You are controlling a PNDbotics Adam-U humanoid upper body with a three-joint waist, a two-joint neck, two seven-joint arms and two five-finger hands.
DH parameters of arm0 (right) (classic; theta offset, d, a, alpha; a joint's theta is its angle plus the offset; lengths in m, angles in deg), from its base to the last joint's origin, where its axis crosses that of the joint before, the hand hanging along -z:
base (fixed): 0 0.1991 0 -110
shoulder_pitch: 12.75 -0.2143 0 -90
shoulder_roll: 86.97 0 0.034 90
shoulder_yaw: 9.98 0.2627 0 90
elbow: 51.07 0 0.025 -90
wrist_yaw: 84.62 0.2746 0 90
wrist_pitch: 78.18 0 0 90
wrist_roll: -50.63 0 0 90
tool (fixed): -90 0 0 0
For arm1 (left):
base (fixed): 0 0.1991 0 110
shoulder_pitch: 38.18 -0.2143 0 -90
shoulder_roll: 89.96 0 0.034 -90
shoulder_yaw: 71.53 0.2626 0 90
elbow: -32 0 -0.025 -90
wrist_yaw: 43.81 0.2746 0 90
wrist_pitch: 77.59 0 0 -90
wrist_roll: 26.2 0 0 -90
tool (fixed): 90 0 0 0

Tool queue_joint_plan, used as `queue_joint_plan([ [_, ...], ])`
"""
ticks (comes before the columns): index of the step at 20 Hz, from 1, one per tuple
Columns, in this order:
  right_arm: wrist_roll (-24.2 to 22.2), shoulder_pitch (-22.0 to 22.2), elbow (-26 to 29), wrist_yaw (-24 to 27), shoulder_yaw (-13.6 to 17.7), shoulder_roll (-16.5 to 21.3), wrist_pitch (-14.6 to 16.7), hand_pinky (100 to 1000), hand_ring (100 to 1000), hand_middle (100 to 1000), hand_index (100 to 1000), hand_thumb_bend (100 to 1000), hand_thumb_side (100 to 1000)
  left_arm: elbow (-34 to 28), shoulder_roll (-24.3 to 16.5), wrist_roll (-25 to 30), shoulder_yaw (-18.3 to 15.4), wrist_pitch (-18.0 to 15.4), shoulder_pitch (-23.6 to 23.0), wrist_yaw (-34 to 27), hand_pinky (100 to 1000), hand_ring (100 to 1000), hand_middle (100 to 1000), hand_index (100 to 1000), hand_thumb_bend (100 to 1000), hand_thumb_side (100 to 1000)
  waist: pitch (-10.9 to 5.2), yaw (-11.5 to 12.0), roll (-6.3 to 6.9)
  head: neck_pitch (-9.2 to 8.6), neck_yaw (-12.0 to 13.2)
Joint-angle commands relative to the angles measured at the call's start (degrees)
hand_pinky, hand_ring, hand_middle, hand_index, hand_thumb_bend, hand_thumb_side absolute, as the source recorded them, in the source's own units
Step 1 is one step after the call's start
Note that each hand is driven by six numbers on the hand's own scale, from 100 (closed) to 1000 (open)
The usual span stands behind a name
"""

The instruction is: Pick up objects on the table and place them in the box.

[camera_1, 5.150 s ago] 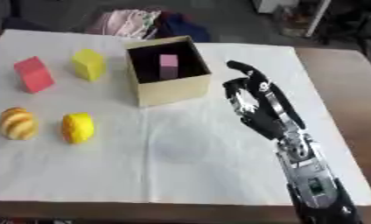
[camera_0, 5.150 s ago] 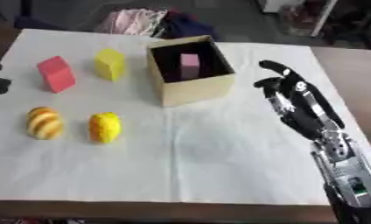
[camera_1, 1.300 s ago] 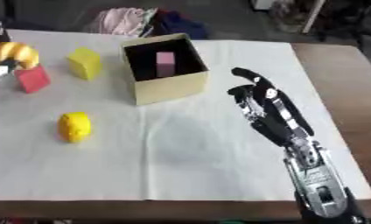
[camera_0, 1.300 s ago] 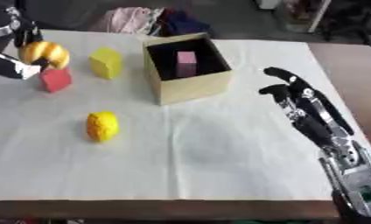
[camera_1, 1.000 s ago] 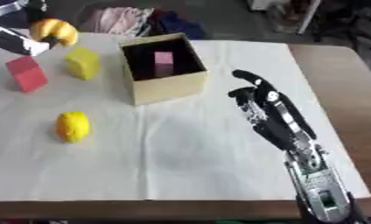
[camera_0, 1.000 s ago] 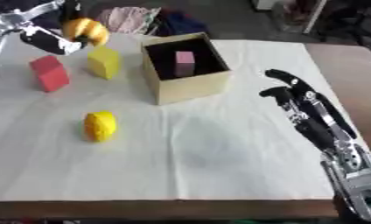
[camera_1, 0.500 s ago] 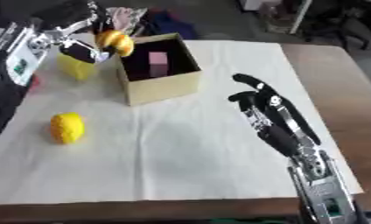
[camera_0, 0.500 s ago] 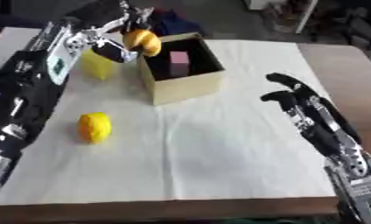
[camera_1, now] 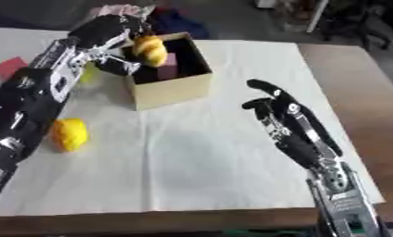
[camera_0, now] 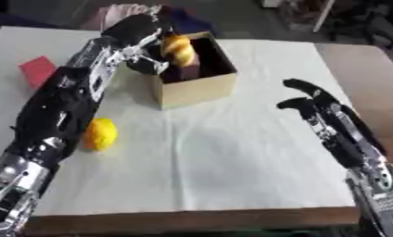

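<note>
White-covered surface (camera_0: 232, 157) filling most of view, brown edge along right and near sides. Left arm reaching from lower left diagonally up to open tan cardboard box (camera_0: 196, 90) at upper centre. Left hand (camera_0: 139, 32) curled round striped yellow-orange egg-shaped object (camera_0: 177, 48), held over box's open top at its left rim. Pink block (camera_1: 169, 59) inside box, partly hidden behind held object. Right hand (camera_1: 285, 118) at right, well apart from box, fingers relaxed and slightly spread, holding nothing. Yellow lemon-like object (camera_0: 100, 134) on surface just beside left forearm, near side of box. Red block (camera_0: 37, 70) at far left of surface. Sliver of yellow (camera_1: 89, 74) behind left arm, shape unclear. Bundled cloth (camera_0: 118, 11) beyond far edge.
</note>
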Motion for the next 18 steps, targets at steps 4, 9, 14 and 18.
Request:
queue_joint_plan([
  [4,-0.1,-0.5,1.1,0.5,0.3,0.4,0.1,870,745,905,925,100,780,-1.0,-0.9,-1.2,-1.0,0.7,1.0,0.8,786,720,817,948,347,330,0.01,0.1,-0.71,0.29,-0.3],
  [9,0.0,-0.3,0.9,0.2,0.5,0.6,0.1,871,746,905,925,100,784,-4.4,-3.3,1.6,-0.3,-0.4,1.5,-5.6,793,719,822,944,149,225,-0.09,0.8,-0.63,0.29,-1.2],
  [14,0.5,0.1,0.6,0.1,1.1,1.1,0.0,870,744,904,925,100,792,-11.7,-9.8,12.9,0.2,-0.9,2.5,-18.1,787,703,800,912,101,151,-0.29,1.9,-0.20,0.29,-2.6],
  [18,0.8,0.3,0.4,0.0,1.4,1.4,0.0,870,745,905,925,100,792,-16.6,-16.4,19.0,-0.3,1.6,2.0,-23.2,792,713,806,916,186,168,-0.45,2.7,0.15,0.29,-3.6],
])
